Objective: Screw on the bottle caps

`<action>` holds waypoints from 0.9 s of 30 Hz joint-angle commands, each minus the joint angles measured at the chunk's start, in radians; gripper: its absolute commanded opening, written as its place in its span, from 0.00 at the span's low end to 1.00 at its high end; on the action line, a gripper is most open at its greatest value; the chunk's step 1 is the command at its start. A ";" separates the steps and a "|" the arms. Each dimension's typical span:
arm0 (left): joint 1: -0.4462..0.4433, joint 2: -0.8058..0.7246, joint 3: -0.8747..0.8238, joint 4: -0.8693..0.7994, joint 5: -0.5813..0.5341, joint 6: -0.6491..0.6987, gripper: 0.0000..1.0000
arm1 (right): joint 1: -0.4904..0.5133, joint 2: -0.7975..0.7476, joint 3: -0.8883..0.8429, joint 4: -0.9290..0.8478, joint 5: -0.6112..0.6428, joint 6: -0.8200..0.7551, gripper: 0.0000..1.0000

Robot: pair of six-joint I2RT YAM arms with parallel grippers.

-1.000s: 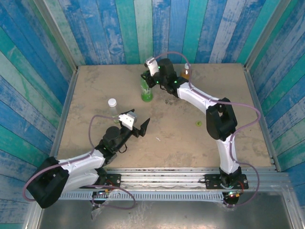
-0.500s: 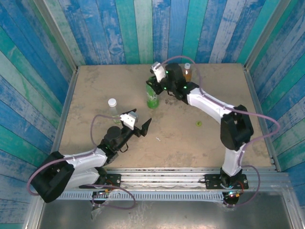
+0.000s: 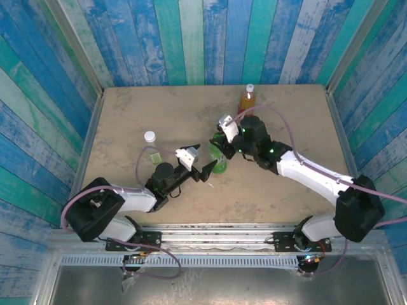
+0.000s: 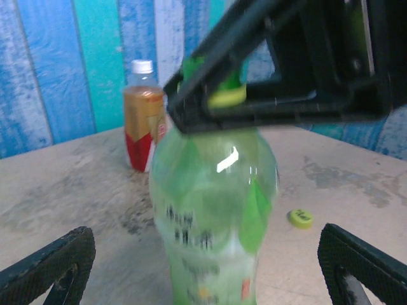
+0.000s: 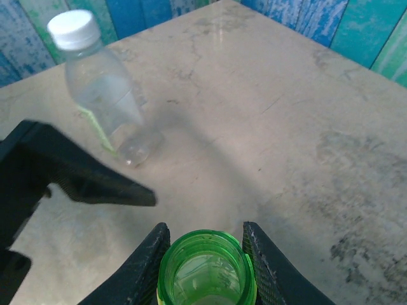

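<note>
The table carries all three bottles. The green bottle is near the middle of it, a little toward the near edge. My right gripper is clamped on the bottle's neck just below the open, uncapped mouth. My left gripper is spread wide with one finger either side of the bottle's belly, neither touching it. I cannot tell whether the base rests on the table or hangs just above.

I judge this bottle light and thin-walled. The glossy belly should be slippery and would dent under a hard squeeze, while the threaded neck and its collar are stiff. The neck is the safe place for the hold I have now. My left fingers should close gently on the widest part of the body, leaving the threads free.

The clear bottle stands toward the left edge and the amber bottle at the far edge, each with a white cap on. The yellow-green cap lies loose on the table to the right of the green bottle.

A second ago the green bottle was up near the far edge beside the amber one, already in my right gripper. It has since come to the middle, and my left arm has swung in to meet it. The clear and amber bottles have not moved.
</note>
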 commanded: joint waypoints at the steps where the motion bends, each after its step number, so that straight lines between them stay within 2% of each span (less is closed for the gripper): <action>1: -0.020 0.077 0.023 0.105 0.053 0.026 0.94 | 0.012 -0.046 -0.071 0.088 -0.016 0.008 0.15; 7: -0.024 0.186 0.030 0.257 0.075 0.011 0.94 | 0.020 -0.073 -0.151 0.157 -0.020 0.046 0.16; 13: -0.025 0.243 0.063 0.257 0.115 0.035 1.00 | 0.021 -0.070 -0.164 0.155 -0.026 0.043 0.17; 21: -0.025 0.298 0.097 0.270 0.103 0.039 0.91 | 0.023 -0.066 -0.167 0.150 -0.023 0.043 0.18; 27: -0.025 0.364 0.110 0.336 0.106 0.023 0.79 | 0.023 -0.065 -0.166 0.146 -0.014 0.043 0.18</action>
